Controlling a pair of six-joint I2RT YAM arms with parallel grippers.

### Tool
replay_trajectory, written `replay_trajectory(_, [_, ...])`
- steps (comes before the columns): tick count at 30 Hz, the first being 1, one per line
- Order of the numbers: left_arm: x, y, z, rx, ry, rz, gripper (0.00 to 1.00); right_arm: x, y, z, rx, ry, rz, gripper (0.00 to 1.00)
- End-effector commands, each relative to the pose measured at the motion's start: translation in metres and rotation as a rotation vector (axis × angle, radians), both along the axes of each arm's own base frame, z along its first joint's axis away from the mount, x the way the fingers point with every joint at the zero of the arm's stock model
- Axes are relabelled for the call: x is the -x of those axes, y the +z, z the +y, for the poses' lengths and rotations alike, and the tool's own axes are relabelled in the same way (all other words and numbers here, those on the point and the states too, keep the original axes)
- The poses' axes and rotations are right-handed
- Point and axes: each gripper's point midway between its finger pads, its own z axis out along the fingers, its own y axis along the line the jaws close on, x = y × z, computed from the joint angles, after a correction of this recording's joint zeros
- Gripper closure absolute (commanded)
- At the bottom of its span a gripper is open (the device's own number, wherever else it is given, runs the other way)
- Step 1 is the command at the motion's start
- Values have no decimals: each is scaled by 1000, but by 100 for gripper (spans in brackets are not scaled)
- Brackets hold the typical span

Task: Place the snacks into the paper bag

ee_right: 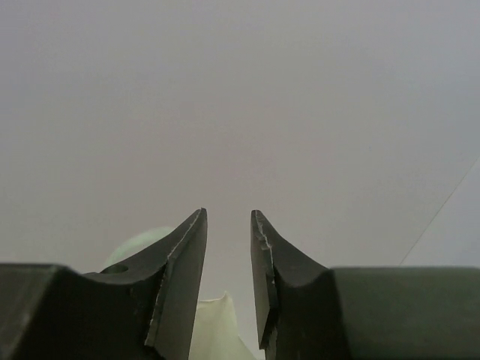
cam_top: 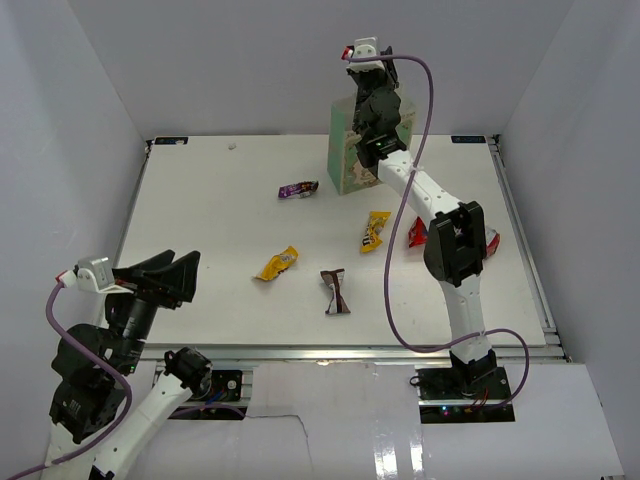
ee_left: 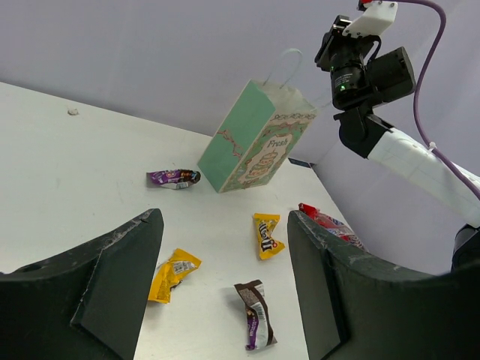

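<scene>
Right gripper (ee_right: 228, 219) jaws parted by a narrow gap, nothing between them; it hangs over the top of the paper bag (cam_top: 346, 152), with a sliver of mint green visible under the fingers in the wrist view. Left gripper (ee_left: 225, 217) jaws spread wide, empty, high over the near left corner of the table (cam_top: 200, 220), well apart from all snacks. Bag stands upright at the far side, right of centre, "Fresh" label facing the left wrist camera. Five snacks lie loose on the table: purple wrapper (cam_top: 298, 189) just left of the bag, one yellow candy packet (cam_top: 375, 231) in front of the bag, red chip bag (cam_top: 417, 234) beside it and partly hidden by the right arm, second yellow candy packet (cam_top: 277, 263) mid-table, brown-white bar wrapper (cam_top: 335, 291) nearest the bases.
</scene>
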Motion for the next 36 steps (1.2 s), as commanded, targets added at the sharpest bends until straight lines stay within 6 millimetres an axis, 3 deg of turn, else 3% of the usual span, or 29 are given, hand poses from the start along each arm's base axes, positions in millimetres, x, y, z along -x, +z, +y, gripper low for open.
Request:
replay_trajectory(1, [1,-3,2,2,6,8,23,27,60,-17,-89,11,-139,64])
replay_trajectory(5, [2,-3,2,4,2,4,23,36,80,-12,-67,73,-135,62])
replay_trajectory(7, [1,-4,1,-9,1,7,23,32,71,6,43,159,-8,51])
replay_trajectory(8, [0,-5,-1,-18,-6,10,22,45,86,30,140,315,4,46])
replay_trajectory(9, [-1,-5,-2,-25,-10,12,22,54,83,45,219,412,55,38])
replay_trajectory(10, [-2,-6,-4,-42,-12,13,22,74,73,51,303,510,165,24])
replay_trajectory(11, [-5,-10,-9,-64,-30,27,19,99,64,79,432,714,181,17])
replay_trajectory(12, [-8,-14,-14,-82,-43,40,18,114,44,87,494,800,246,9])
replay_trajectory(14, [-16,-25,-30,-143,-98,77,14,168,12,95,615,1013,372,4])
replay_trajectory(15, [-19,-31,-37,-166,-125,98,9,183,-4,93,638,1060,426,2])
replay_trajectory(17, [-24,-42,-51,-212,-182,134,6,225,-52,76,663,1152,584,2])
replay_trajectory(18, [-28,-54,-66,-245,-242,175,3,237,-69,68,678,1166,623,2])
replay_trajectory(19, [-31,-62,-73,-265,-275,199,2,260,-65,53,675,1164,616,2])
replay_trajectory(20, [-32,-68,-81,-284,-306,221,2,269,-112,39,637,1189,733,2])
replay_trajectory(21, [-30,-75,-91,-305,-368,236,2,281,-127,29,614,1207,777,0])
replay_trajectory(22, [-36,-87,-100,-329,-397,273,2,296,-128,16,600,1198,776,3])
replay_trajectory(23, [-39,-93,-105,-346,-420,285,2,303,-167,-1,558,1183,888,8])
replay_trajectory(25, [-44,-110,-121,-370,-489,322,2,317,-189,-22,530,1152,946,9])
replay_trajectory(26, [-45,-115,-126,-379,-510,330,2,323,-219,-37,503,1126,1027,9])
replay_trajectory(30, [-52,-141,-146,-399,-594,407,2,324,-260,-77,513,976,1126,9])
replay_trajectory(33, [-55,-159,-149,-435,-613,446,2,310,-283,-110,587,856,1175,0])
replay_trajectory(34, [-58,-162,-146,-449,-595,444,2,299,-288,-131,643,769,1187,1])
replay_trajectory(36, [-62,-175,-139,-473,-553,456,2,284,-301,-153,688,683,1216,10])
